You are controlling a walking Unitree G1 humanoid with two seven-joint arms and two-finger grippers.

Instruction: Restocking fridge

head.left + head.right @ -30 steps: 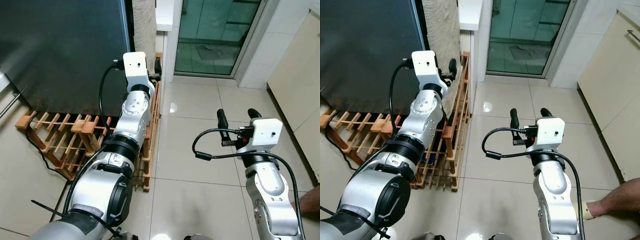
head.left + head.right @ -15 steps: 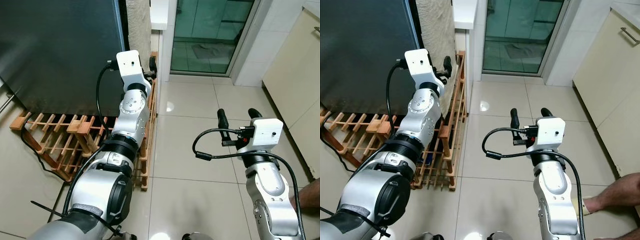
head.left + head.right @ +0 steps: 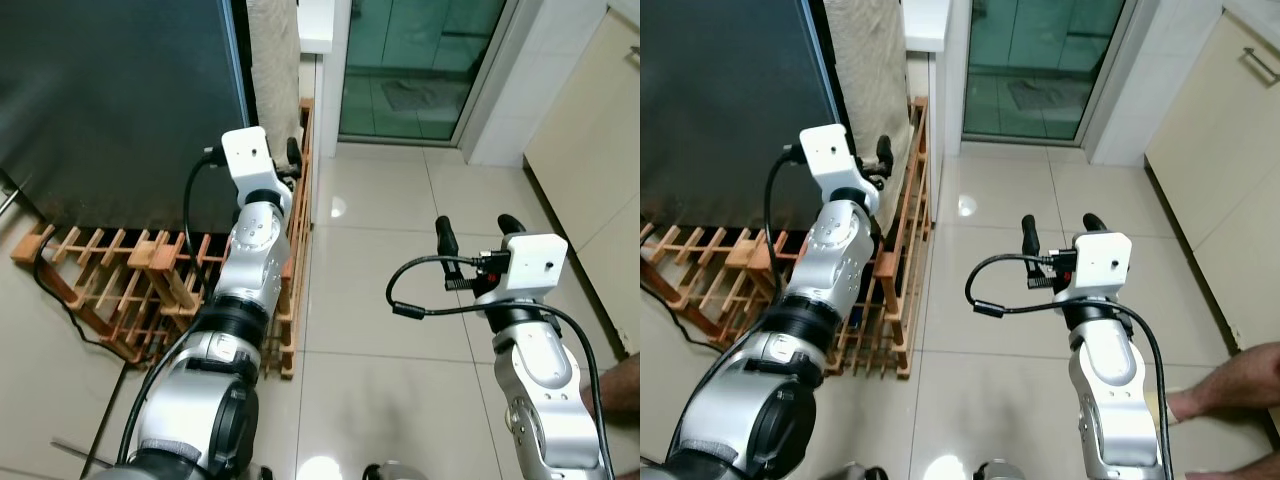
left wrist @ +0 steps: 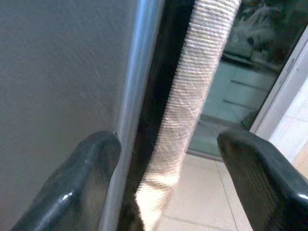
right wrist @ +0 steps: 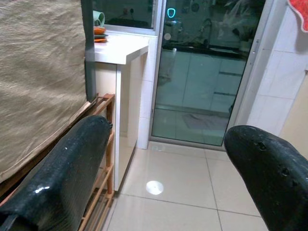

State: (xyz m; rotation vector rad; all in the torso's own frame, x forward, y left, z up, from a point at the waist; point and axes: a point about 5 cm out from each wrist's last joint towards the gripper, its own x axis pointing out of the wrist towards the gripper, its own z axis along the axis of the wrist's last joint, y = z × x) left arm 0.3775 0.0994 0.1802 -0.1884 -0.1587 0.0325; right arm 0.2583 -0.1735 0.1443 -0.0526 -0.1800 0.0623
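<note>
The fridge (image 3: 120, 90) has a dark grey door and fills the upper left. A beige woven cover (image 3: 272, 50) hangs down its right side. My left gripper (image 3: 292, 165) reaches to the door's right edge, low down. In the left wrist view the left gripper (image 4: 166, 144) is open, and the door's silver edge strip (image 4: 139, 72) and the woven cover (image 4: 202, 72) lie between its fingers, untouched. My right gripper (image 3: 475, 230) is held open over the tiled floor with nothing in it, and it also shows open in the right wrist view (image 5: 168, 139).
A wooden rack (image 3: 110, 270) lies on the floor under and beside the fridge, with a black cable (image 3: 60, 300) by it. A glass sliding door (image 3: 420, 60) is ahead, a white counter (image 5: 122, 48) stands beside the fridge, and cream cabinets (image 3: 600, 130) stand right. A person's foot (image 3: 625, 385) is lower right.
The head view has shifted a little. My left gripper has dropped lower along the fridge's right edge. The right gripper stays where it was, open.
</note>
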